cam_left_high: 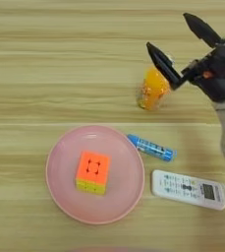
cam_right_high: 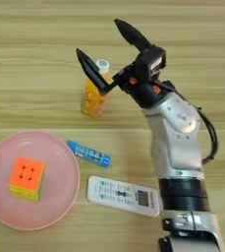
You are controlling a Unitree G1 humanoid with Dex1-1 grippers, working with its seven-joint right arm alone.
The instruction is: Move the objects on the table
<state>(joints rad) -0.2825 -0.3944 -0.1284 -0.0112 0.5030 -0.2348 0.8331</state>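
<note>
juice bottle [cam_right_high: 94, 96], gripper [cam_right_high: 102, 39] spread above it

A round pink plate [cam_left_high: 128, 197] sits toward the near edge.

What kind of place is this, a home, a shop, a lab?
Probably a test or practice bench, though that is a guess. A bare wooden table holds unrelated household things: a juice bottle, a remote control, a puzzle cube on a pink plate. A robot gripper hangs open above them.
</note>
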